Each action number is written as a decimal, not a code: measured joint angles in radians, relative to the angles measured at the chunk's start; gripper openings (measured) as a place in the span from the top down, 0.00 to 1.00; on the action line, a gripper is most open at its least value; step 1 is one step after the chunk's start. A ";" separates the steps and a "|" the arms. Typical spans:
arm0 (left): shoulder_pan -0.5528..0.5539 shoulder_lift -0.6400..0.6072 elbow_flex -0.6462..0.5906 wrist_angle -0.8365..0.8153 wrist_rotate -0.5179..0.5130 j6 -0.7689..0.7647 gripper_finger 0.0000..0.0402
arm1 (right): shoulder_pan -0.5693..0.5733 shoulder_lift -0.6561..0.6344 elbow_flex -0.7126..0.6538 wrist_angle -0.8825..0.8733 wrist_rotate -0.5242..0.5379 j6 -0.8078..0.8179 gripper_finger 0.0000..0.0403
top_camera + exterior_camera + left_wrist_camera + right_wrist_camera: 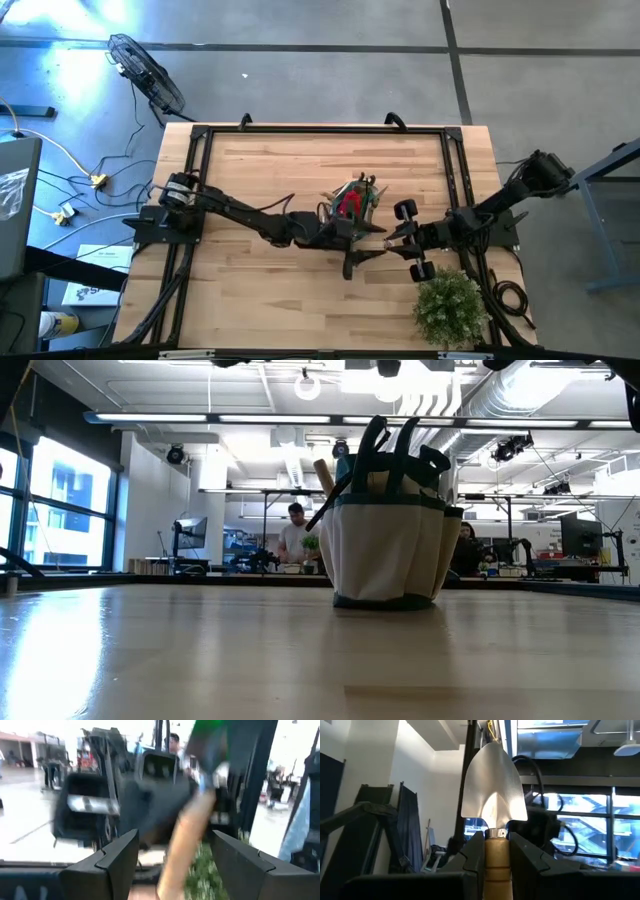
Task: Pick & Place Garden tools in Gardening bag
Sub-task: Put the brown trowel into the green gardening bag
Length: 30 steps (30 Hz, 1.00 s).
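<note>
Gardening bag standing upright near the middle of the worktop, stuffed with green-handled tools and a red fabric piece. Silver trowel with pale wooden handle clamped between the fingers of the right gripper, blade pointing up, off the worktop just right of the bag. Left gripper just in front of the bag, fingers spread wide around a pale wooden handle, not squeezing it. Bushy potted plant at the worktop's near right corner. Beyond the worktop, a person at a far bench
</note>
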 joint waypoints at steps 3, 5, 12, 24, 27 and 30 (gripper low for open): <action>0.000 0.028 0.020 -0.020 0.029 0.000 0.41 | 0.000 0.000 0.000 -0.001 0.017 -0.010 0.87; 0.000 0.046 0.040 -0.011 0.054 0.000 0.41 | -0.001 0.000 0.000 -0.002 0.016 -0.011 0.87; 0.000 0.072 0.075 -0.015 0.027 0.011 0.41 | 0.000 0.001 0.000 -0.009 0.015 -0.014 0.87; -0.002 0.072 0.075 -0.043 -0.116 0.118 0.70 | -0.001 0.001 -0.001 -0.027 0.023 0.001 0.86; -0.002 0.072 0.075 -0.054 -0.118 0.138 0.85 | -0.002 0.001 -0.001 -0.033 0.032 0.014 0.82; -0.002 0.072 0.075 -0.061 -0.121 0.141 0.84 | -0.002 0.001 -0.001 -0.043 0.032 0.013 0.82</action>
